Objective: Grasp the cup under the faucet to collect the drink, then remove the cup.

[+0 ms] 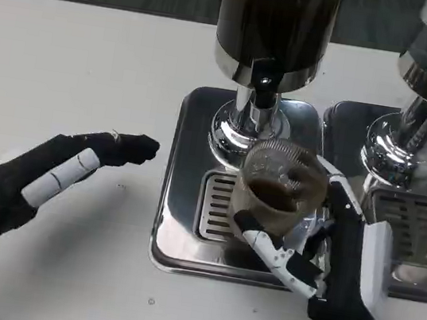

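Start at the far left of the faucet: your left hand lies low over the white table, just short of the drip tray's left edge, fingers stretched out straight and close together with nothing in them, pointing toward the tray. Leave it there unless you need a steadying hand. Directly below the faucet sits the grille of the drip tray, and just to the right of the faucet's spout is the cup, a clear ribbed tumbler with dark drink in its lower part. It looks tilted and no longer squarely under the spout, though you cannot tell whether its base touches the tray. Your right hand wraps it from the right side, thumb across the front wall and the fingers behind. Treat the cup as thin, light plastic made bottom-heavy by liquid: the wall will probably flex if you squeeze, and the ribbing gives some purchase but a wet surface could slip. Hold around the middle to lower wall, where the drink stiffens it, not near the open rim. Level it before carrying, since the tilt could spill. Further right of the faucet stands a second dispenser on its own tray; keep clear of it.
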